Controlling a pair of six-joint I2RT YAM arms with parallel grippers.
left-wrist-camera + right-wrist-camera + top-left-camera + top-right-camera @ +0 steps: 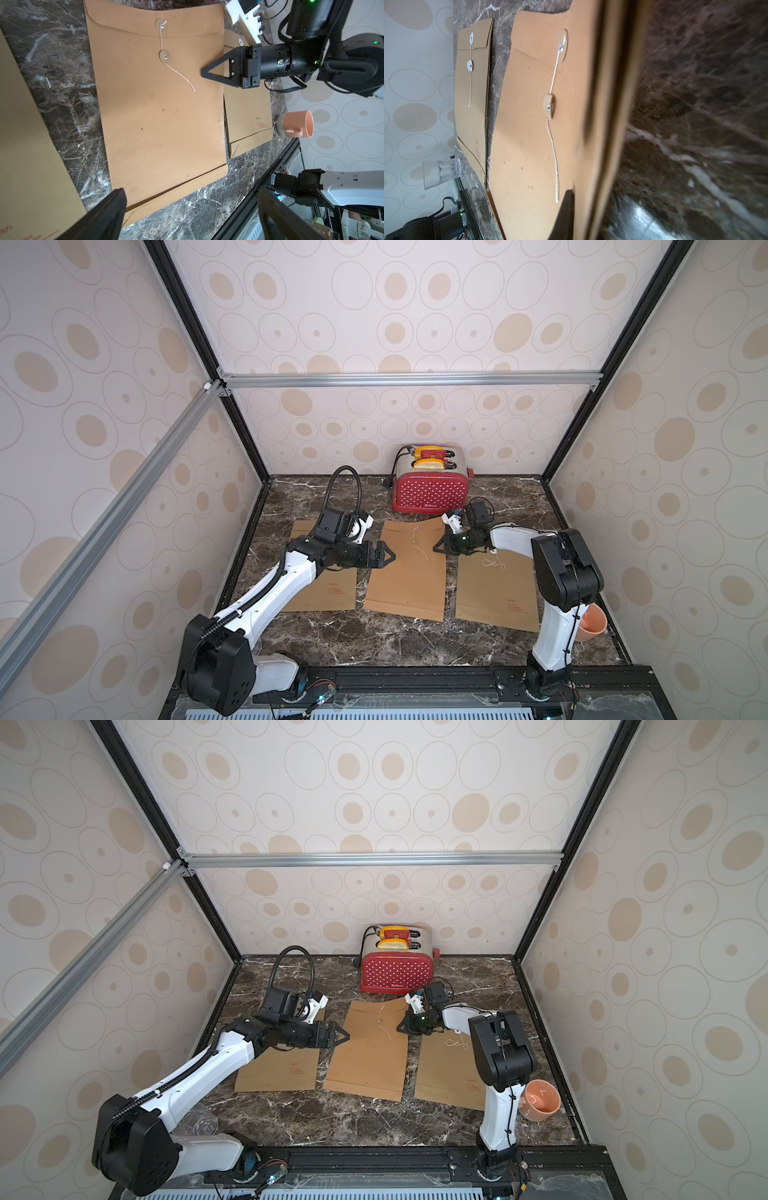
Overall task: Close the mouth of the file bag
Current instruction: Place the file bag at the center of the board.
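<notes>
Dark marble tabletop (pixel 374 639) is sitting inside walls papered with beige ovals. Three brown file bags are lying flat on it, side by side. The middle file bag (pixel 405 572) (pixel 155 114) is lying between the two arms, in front of a red toaster (pixel 430 489), with its flap folded down. A white string (pixel 180 76) is running from the flap's disc to the lower disc, and its loose end is trailing across the paper.

The left gripper (pixel 384 556) (pixel 191 190) is hovering at the bag's left edge with its jaws spread wide, holding nothing. The right gripper (pixel 436 548) (pixel 204 72) is pointing at the bag's right edge with its jaws clenched together; whether they are pinching any paper is unclear.

A left bag (pixel 328 593) and a right bag (pixel 494 593) are flanking the middle one. A pink cup (pixel 297 124) is standing upright near the right bag.
</notes>
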